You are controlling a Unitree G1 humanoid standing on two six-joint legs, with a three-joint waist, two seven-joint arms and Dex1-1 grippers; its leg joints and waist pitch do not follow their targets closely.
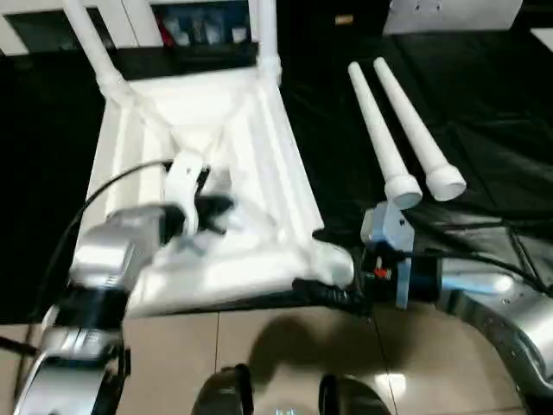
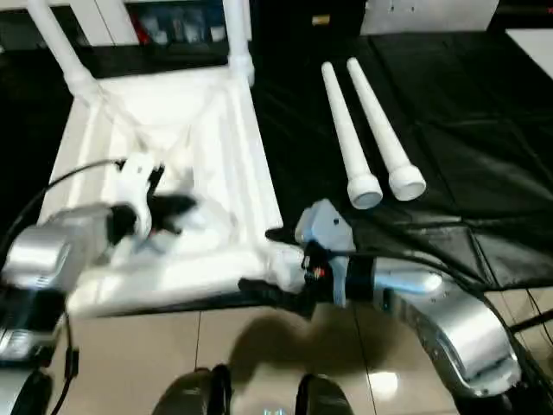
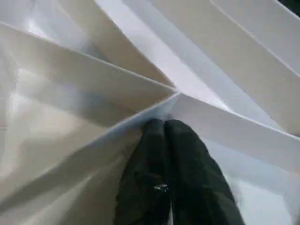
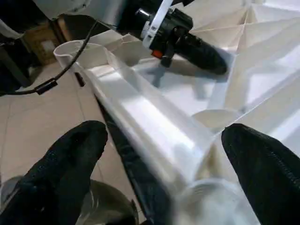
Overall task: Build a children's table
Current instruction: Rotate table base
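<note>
Two legs (image 1: 95, 47) stand in the upturned table top's (image 1: 268, 164) corner sockets.

Black sheet (image 1: 484, 130) carries table top (image 1: 207, 138) (upturned), two legs (image 1: 406, 130).

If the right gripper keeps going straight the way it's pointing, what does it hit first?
Probably the table top's near edge wall beside the corner socket, which sits between the open right gripper's fingers; depth is unclear.

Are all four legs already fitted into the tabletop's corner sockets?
No: two legs lie loose on the black sheet beside the upturned tabletop.
</note>
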